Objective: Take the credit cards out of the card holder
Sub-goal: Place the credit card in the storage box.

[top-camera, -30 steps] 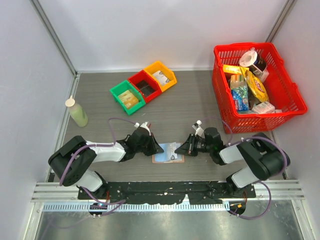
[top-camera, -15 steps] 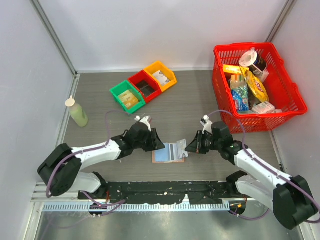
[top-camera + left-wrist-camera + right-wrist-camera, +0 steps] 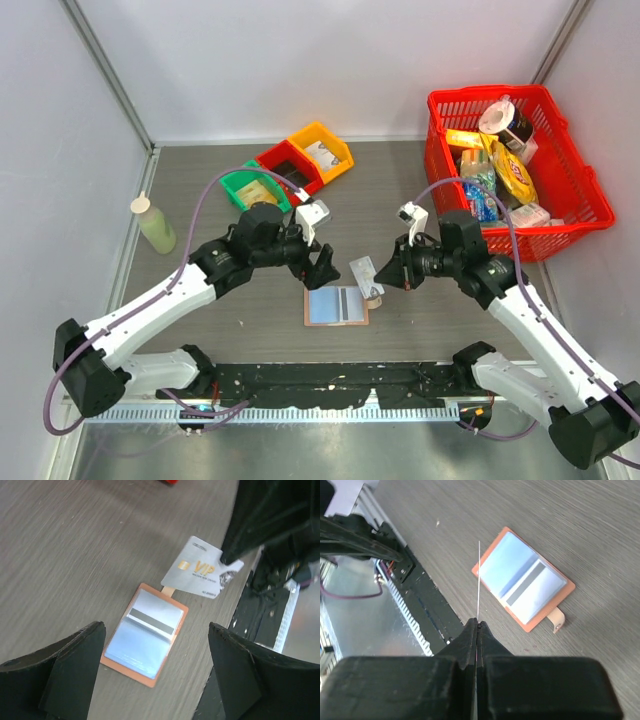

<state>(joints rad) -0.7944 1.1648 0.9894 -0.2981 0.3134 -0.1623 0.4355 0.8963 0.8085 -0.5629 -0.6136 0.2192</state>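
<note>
Left arm (image 3: 150, 305) and right arm (image 3: 540, 330): white links, black joints, purple cables (image 3: 200, 195), black fingers (image 3: 60, 675), a white block (image 3: 313, 213) by each wrist.

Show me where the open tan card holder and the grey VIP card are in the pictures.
open tan leather-like card holder (image 3: 142, 642), left wrist view, on its pale blue inner lining.
grey plastic VIP card (image 3: 200, 571), left wrist view, on its printed face.

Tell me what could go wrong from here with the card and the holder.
1. The right tool pinches the VIP card only by one corner, so it may pivot or slip out.
2. The left tool is open and off the card holder, so nothing pins it down; tugging at another card could drag it along.
</note>
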